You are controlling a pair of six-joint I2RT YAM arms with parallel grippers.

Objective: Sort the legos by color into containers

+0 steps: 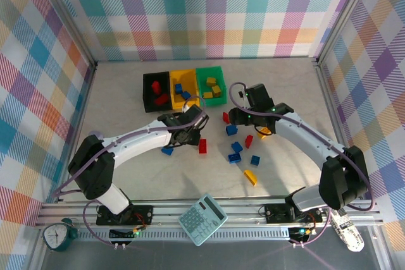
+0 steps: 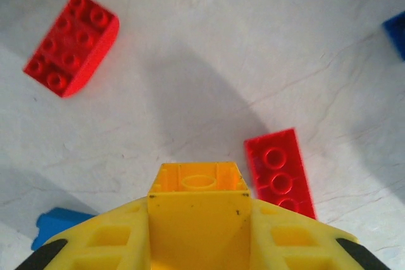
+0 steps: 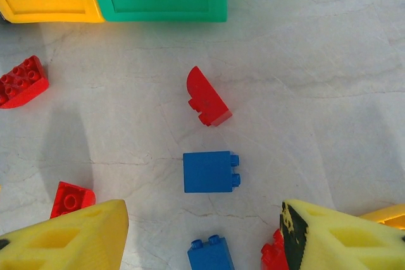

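Yellow brick (image 2: 199,210), one, clamped in the closed left gripper (image 1: 185,133) over the table (image 1: 126,105) among loose red bricks (image 2: 71,42); its green bin (image 1: 212,102), holding yellows (image 1: 214,86), lay ahead and rightward; right gripper (image 3: 202,219) gaped empty.

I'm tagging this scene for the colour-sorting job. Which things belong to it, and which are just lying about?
Job:
black bin
yellow bin
green bin
loose legos in red, blue and yellow
yellow lego held in the left gripper

Lying about:
teal calculator
small clock
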